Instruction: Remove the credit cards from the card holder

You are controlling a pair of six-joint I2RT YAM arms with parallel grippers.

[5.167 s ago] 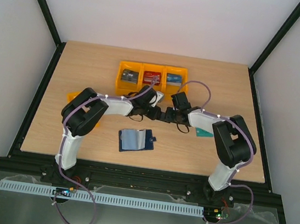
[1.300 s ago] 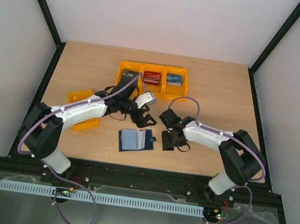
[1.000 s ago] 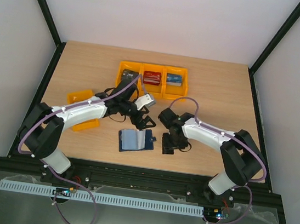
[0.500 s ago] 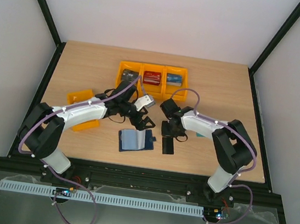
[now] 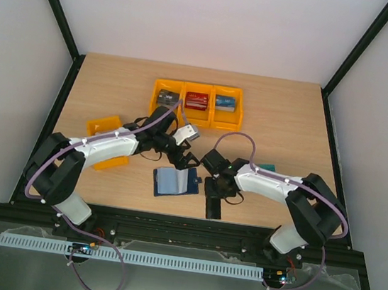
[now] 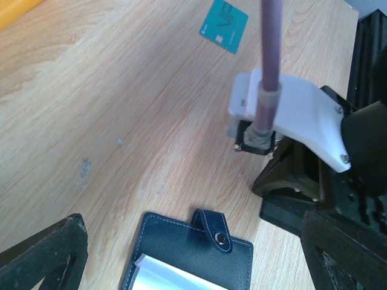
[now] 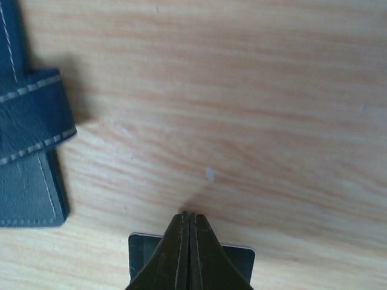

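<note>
Lying on the bench (image 5: 291, 115) in the top view: one open card holder (image 5: 175, 182), one black card (image 5: 212, 207), one teal card (image 5: 269, 167) half under the right arm (image 5: 267, 185), four orange bins (image 5: 200, 86). Left wrist: left fingers (image 6: 42, 254) spread wide, card holder cut off between them. Right wrist: right fingers (image 7: 181, 254) pressed shut over the half-hidden black card, card holder just left.

Seeing navy card holder (image 5: 175, 182) lying open flat, pale sleeves facing up, snap tab pointing right. Spotting black card (image 7: 142, 260) lying flat just right of it; teal card (image 6: 224, 26) lying farther right, well apart.
</note>
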